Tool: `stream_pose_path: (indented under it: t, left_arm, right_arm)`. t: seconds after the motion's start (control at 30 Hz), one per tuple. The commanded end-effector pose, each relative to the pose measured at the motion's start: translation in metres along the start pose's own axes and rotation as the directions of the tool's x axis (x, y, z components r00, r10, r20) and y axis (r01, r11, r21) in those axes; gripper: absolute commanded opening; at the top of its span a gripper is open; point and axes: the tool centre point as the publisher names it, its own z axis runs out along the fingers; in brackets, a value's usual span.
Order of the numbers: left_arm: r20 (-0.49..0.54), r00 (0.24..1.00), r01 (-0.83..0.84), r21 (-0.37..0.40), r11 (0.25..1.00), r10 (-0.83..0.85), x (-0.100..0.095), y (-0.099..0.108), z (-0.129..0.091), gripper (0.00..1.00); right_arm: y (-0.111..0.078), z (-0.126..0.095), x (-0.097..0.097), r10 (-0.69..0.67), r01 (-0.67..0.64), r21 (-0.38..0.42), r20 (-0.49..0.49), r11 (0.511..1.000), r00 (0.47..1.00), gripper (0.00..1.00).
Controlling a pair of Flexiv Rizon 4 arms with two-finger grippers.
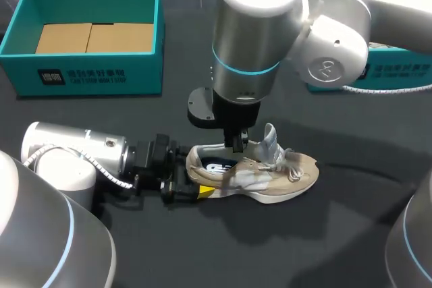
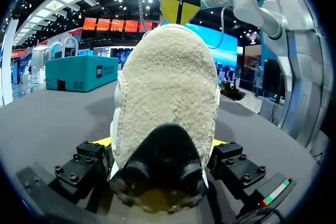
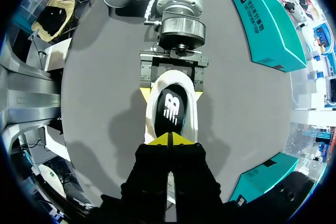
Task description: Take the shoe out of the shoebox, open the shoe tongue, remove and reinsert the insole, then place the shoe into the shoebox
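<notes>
Gripping fuzzy beige shoe (image 1: 270, 180) heel, left jaws, right jaws closed over insole (image 3: 170, 109)

Printed in black on the teal shoebox (image 1: 88, 75) front wall: a square mark and lettering, probably too small to read. Stamped on the dark insole (image 3: 171, 108): a white logo.

One shoe (image 1: 270, 179), two teal boxes (image 1: 91, 75) (image 1: 398, 71), two arms (image 1: 74, 156) (image 1: 256, 25), two hands (image 1: 197, 181) (image 1: 238, 145).
</notes>
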Motion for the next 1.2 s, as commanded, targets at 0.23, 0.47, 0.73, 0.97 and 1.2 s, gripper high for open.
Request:
stream_pose_path:
  t: [0.23, 0.47, 0.73, 0.97, 1.2]
  left_arm:
    - [0.001, 1.000, 0.000, 0.000, 1.000, 0.000, 0.001, 0.000, 0.001, 0.00]
    - [0.001, 1.000, 0.000, 0.000, 1.000, 0.000, 0.001, 0.000, 0.001, 0.00]
    - [0.001, 1.000, 0.000, 0.000, 1.000, 0.000, 0.001, 0.000, 0.001, 0.00]
    - [0.001, 1.000, 0.000, 0.000, 1.000, 0.000, 0.001, 0.000, 0.001, 0.00]
    - [0.001, 1.000, 0.000, 0.000, 1.000, 0.000, 0.001, 0.000, 0.001, 0.00]
  right_arm:
    - [0.001, 0.032, -0.010, -0.039, 0.039, 0.022, -0.012, 0.999, 0.999, 0.00]
    - [-0.008, 0.053, -0.005, -0.036, 0.036, 0.018, 0.000, 0.999, 0.999, 0.00]
    - [-0.016, 0.081, 0.001, -0.045, 0.046, -0.015, 0.035, 0.999, 0.998, 0.00]
    - [-0.030, 0.089, 0.002, -0.020, 0.020, 0.012, 0.045, 1.000, 0.999, 0.00]
    - [-0.044, 0.084, 0.001, 0.016, -0.019, 0.058, 0.055, 0.998, 0.998, 0.00]
